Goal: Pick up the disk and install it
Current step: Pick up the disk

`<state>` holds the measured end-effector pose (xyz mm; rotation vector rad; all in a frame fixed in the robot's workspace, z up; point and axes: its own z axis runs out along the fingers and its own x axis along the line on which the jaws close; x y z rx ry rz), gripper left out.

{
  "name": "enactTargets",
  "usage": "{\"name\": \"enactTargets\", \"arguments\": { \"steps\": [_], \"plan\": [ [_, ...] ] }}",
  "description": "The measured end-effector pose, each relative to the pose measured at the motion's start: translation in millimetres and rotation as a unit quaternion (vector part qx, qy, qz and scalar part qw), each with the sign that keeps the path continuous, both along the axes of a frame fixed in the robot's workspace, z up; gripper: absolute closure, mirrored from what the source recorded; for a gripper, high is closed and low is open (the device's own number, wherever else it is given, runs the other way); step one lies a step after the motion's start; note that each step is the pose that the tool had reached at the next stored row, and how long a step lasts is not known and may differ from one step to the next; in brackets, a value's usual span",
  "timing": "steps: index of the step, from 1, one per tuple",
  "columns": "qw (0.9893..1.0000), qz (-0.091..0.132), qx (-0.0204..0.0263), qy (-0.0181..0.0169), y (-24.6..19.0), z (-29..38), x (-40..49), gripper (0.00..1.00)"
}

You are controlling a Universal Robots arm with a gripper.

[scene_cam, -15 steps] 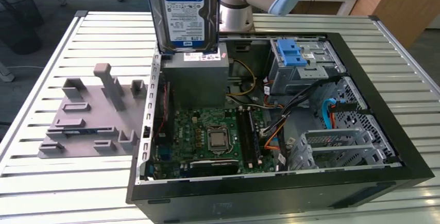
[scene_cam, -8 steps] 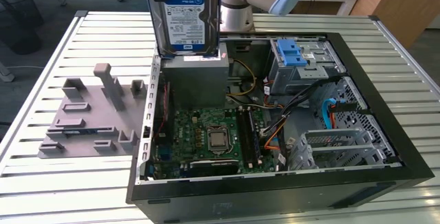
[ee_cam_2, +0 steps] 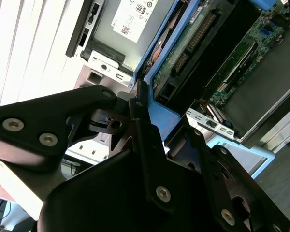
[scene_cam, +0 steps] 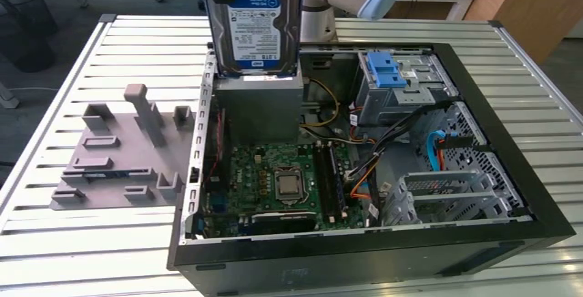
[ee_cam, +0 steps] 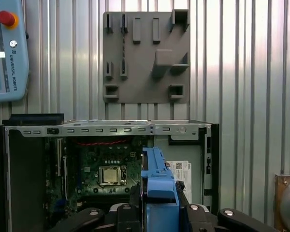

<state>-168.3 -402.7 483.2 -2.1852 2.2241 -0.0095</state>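
Note:
The disk [scene_cam: 255,27] hangs upright above the open computer case, its blue-and-white label facing the exterior view. It is over the grey power-supply box [scene_cam: 258,106] at the case's far side. In the first wrist view my gripper [ee_cam: 159,215] is shut on the disk [ee_cam: 157,183], whose blue side rail stands edge-on between the black fingers [ee_cam: 128,212]. In the second wrist view the same blue rail of the disk [ee_cam_2: 166,118] is clamped by my gripper [ee_cam_2: 176,145], with the power-supply box [ee_cam_2: 135,29] beyond it.
The black computer case [scene_cam: 510,194] lies open on a slatted metal table, showing the motherboard [scene_cam: 282,181] and a drive cage with a blue latch [scene_cam: 387,72]. A grey fixture plate [scene_cam: 119,160] lies at the exterior view's left. A teach pendant [ee_cam: 7,48] rests on the table.

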Motion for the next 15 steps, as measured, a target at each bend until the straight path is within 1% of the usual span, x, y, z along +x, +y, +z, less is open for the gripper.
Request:
{"name": "enactTargets", "arguments": {
  "steps": [3,5,8,15],
  "plan": [
    [1.0000,0.000,0.0000,0.0000,-4.8,-0.5,0.4,0.64],
    [1.0000,-0.001,0.0001,-0.0001,-6.9,-0.8,0.7,0.64],
    [1.0000,-0.001,0.0000,0.0000,-7.8,-0.8,3.4,0.64],
    [1.0000,-0.003,0.0000,0.0010,-8.0,-0.9,16.4,0.64]
  ]
}}
